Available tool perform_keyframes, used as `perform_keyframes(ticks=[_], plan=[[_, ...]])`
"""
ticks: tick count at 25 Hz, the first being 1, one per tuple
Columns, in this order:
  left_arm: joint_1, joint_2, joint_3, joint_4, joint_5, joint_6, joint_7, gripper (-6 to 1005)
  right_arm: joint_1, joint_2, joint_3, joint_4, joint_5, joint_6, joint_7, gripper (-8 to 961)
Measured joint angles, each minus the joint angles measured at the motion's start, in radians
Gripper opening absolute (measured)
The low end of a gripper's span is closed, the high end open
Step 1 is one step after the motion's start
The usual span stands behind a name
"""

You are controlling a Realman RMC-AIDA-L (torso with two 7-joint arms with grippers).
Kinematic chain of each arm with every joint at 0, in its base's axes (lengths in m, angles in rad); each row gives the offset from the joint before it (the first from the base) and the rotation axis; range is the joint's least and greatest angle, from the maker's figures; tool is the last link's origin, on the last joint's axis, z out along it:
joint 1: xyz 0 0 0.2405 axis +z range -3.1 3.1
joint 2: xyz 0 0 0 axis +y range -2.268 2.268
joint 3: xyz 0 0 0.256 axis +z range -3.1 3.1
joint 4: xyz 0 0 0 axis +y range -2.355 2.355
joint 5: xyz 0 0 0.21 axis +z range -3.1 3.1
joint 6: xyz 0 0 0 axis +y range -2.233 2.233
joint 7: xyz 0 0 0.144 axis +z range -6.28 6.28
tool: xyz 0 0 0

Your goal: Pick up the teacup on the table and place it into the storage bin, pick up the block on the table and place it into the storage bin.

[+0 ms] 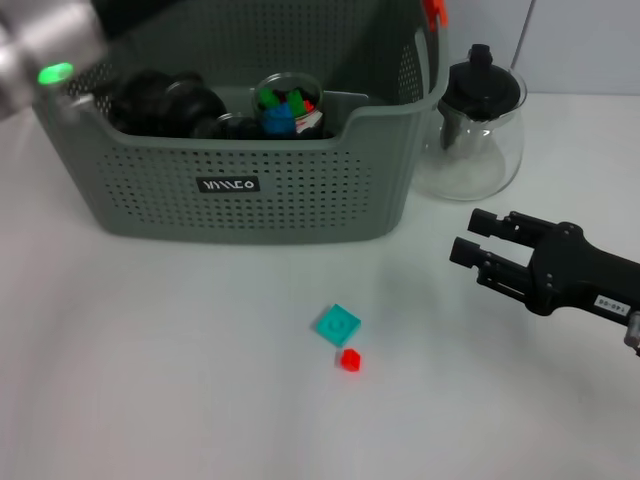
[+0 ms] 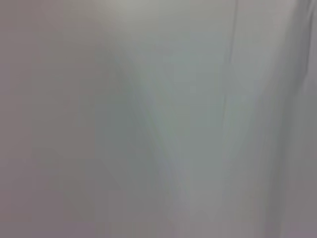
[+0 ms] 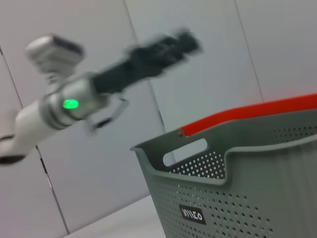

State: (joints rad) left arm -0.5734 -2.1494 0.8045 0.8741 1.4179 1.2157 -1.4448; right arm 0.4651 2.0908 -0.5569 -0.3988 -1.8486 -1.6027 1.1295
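The grey perforated storage bin stands at the back of the white table. Inside it a clear teacup holding coloured pieces rests beside dark objects. A teal block and a small red block lie on the table in front of the bin. My right gripper hovers open and empty to the right of the blocks, fingers pointing left. My left arm is raised above the bin's left end. Its gripper shows blurred in the right wrist view.
A clear glass teapot with a black lid stands just right of the bin, behind my right gripper. The bin has an orange carrying handle. The left wrist view shows only a plain grey wall.
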Motion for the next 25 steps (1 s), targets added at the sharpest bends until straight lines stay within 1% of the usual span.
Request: perform_keyframes(ticks=[1, 2, 4, 6, 8, 9, 12, 14, 15, 17, 19, 21, 23, 25], plan=[[0.028, 0.009, -0.054, -0.034, -0.06, 0.128, 0.026, 591, 0.0, 0.0, 0.0, 0.0, 0.0, 0.0, 0.0, 556], [0.047, 0.018, -0.087, -0.06, -0.091, 0.219, 0.047, 601, 0.0, 0.0, -0.001, 0.0, -0.001, 0.0, -0.001, 556], [0.1, 0.051, -0.15, -0.133, -0.117, 0.443, 0.101, 597, 0.0, 0.0, -0.004, -0.001, -0.002, 0.0, -0.001, 556], [0.153, 0.078, -0.183, -0.174, -0.076, 0.59, 0.155, 594, -0.002, -0.001, -0.007, -0.002, -0.002, 0.0, -0.001, 556], [0.204, 0.079, -0.221, -0.176, 0.031, 0.673, 0.233, 590, -0.003, -0.004, -0.009, -0.001, -0.003, 0.0, -0.001, 556], [0.234, 0.069, -0.245, -0.168, 0.109, 0.692, 0.279, 590, -0.003, -0.006, -0.011, -0.001, -0.004, -0.001, -0.001, 556], [0.284, 0.046, -0.272, -0.152, 0.303, 0.696, 0.365, 589, -0.005, -0.008, -0.028, -0.004, -0.015, -0.013, 0.003, 555], [0.306, 0.033, -0.289, -0.152, 0.393, 0.67, 0.395, 588, -0.003, -0.01, -0.059, -0.025, -0.058, -0.043, 0.01, 555], [0.315, 0.028, -0.303, -0.155, 0.409, 0.658, 0.404, 588, 0.001, -0.01, -0.079, -0.049, -0.094, -0.068, 0.023, 555], [0.334, 0.02, -0.334, -0.158, 0.424, 0.646, 0.421, 588, 0.01, -0.001, -0.112, -0.148, -0.16, -0.114, 0.107, 555], [0.35, 0.017, -0.352, -0.153, 0.434, 0.657, 0.44, 587, 0.021, 0.006, -0.153, -0.282, -0.191, -0.15, 0.253, 555], [0.358, 0.02, -0.356, -0.142, 0.462, 0.676, 0.443, 587, 0.046, 0.005, -0.23, -0.432, -0.218, -0.183, 0.427, 554], [0.359, 0.022, -0.372, -0.131, 0.511, 0.695, 0.442, 586, 0.076, 0.001, -0.308, -0.553, -0.262, -0.196, 0.555, 554], [0.358, 0.022, -0.389, -0.132, 0.541, 0.7, 0.444, 586, 0.127, 0.0, -0.385, -0.674, -0.355, -0.2, 0.701, 554]])
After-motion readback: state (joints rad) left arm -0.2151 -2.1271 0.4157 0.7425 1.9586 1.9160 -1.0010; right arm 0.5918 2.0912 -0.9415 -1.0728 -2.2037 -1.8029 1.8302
